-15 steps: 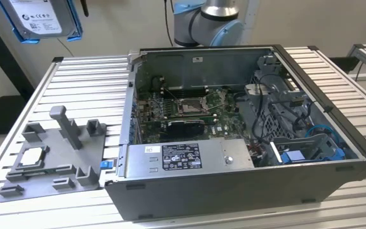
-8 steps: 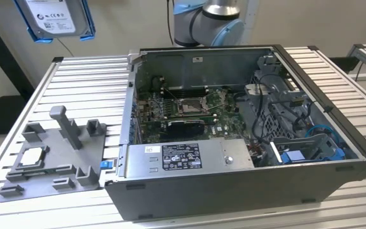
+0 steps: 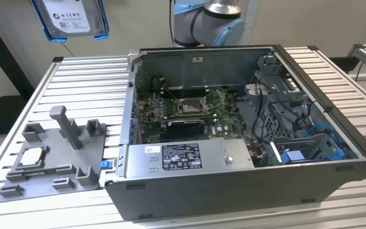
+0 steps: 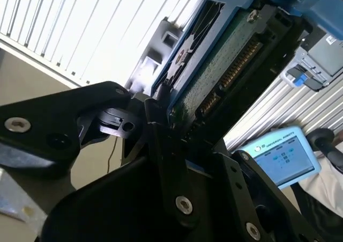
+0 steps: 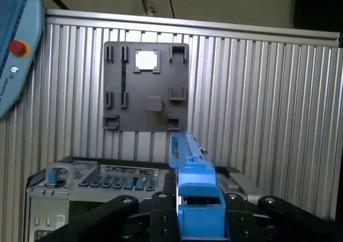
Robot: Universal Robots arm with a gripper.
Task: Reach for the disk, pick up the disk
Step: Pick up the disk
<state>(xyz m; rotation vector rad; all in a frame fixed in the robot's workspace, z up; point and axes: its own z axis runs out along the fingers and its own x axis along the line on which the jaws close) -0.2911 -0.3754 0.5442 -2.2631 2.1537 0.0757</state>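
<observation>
In the exterior view the disk [image 3: 72, 13] reads as smooth silver-grey metal under a white paper label [image 3: 68, 22]. Its frame [image 5: 192, 175] is bright, slightly glossy blue plastic. In the second wrist view I see its underside, a matt green circuit board [image 4: 214, 75]. The gripper [image 5: 199, 220] looks matt black, with shiny metal screws [image 4: 183, 203]. The table [image 3: 75, 90] is ribbed metal with a satin sheen. The fixture [image 3: 59, 161] is dull grey plastic and the case [image 3: 234, 191] is dark matt metal.

Table [image 3: 75, 76]: ribbed metal, well below the claw [image 5: 197, 207].
Tray [image 3: 53, 164]: grey, flat on the table, beneath the claw.
Case [image 3: 234, 191]: open, beside the tray, below the claw.
</observation>
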